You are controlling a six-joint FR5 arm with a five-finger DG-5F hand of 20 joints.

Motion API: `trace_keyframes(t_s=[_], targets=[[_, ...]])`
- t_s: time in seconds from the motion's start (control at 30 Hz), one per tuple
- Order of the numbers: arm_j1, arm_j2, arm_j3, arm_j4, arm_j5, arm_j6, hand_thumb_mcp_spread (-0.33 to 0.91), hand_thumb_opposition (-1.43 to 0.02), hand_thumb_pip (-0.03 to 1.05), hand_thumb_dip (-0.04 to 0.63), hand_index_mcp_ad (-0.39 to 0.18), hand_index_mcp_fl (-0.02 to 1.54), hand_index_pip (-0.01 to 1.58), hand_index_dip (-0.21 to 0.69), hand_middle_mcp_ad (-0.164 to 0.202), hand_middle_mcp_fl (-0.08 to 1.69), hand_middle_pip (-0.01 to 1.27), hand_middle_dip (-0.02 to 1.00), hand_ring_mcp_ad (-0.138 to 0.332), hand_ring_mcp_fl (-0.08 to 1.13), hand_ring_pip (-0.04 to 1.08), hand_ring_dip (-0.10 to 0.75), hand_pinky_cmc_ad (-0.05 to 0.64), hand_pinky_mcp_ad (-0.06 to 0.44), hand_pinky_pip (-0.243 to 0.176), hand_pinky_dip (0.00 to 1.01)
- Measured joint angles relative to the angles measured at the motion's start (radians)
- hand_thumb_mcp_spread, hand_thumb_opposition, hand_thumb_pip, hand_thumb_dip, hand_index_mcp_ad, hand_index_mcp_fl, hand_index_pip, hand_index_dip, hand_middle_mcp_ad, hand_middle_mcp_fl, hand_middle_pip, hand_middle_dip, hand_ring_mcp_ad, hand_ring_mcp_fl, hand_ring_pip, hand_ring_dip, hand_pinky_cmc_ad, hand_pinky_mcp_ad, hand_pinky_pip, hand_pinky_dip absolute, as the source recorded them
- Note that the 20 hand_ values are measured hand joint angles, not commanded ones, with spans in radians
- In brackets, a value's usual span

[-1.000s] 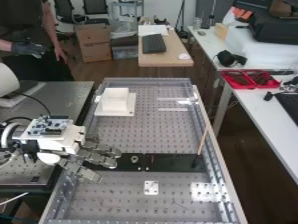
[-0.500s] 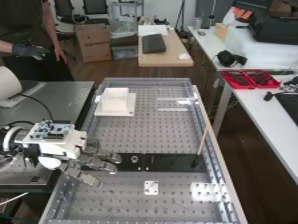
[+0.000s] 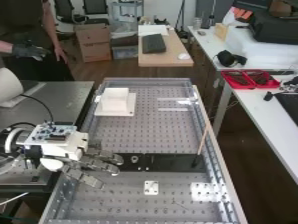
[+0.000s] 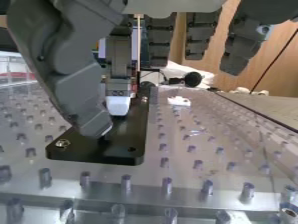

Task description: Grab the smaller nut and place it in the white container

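Hand (image 3: 100,165): apart and empty, over one end of the black plate, with fingers loosely extended and the thumb (image 4: 85,97) hanging low.
Nut (image 4: 62,143): the ring-like piece on the black plate (image 4: 100,154), just beyond the fingertips. A silver piece also sits on that plate, by the thumb, but it is a corner screw, not a nut.
White container (image 3: 114,103): stands on its flat base, well apart from the plate, farther along the perforated bed (image 3: 143,137).
Step in hand: lining up for the pick, I'd judge; the carry and the placing are both to do.
Thumb and finger: set the nut centrally between the thumb and the white-tipped finger (image 4: 118,105), pads just above the plate, then close both sides evenly. A one-sided push would slide it along the plate.
Grip: pinch across opposite flats, light but firm; small metal may twist or spring out.
Lift: go straight up first, confirm the hold, then cross to the container and let go low over it.
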Motion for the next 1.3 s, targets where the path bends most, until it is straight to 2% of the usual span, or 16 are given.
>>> trace_keyframes(t_s=[1.2, 1.3], targets=[[0.001, -0.016, 0.012, -0.009, -0.004, 0.001, 0.4, -0.84, 0.73, 0.211, -0.152, 0.0, 1.56, 0.248, 0.063, 0.0, 0.13, 0.24, 0.162, 0.0, 0.06, 0.099, 0.4, 0.304, -0.075, 0.18], [0.002, -0.016, 0.012, -0.009, -0.004, 0.001, 0.4, -0.84, 0.73, 0.211, -0.152, 0.05, 1.56, 0.23, 0.061, 0.0, 0.13, 0.24, 0.162, 0.0, 0.06, 0.099, 0.4, 0.305, -0.077, 0.18]])
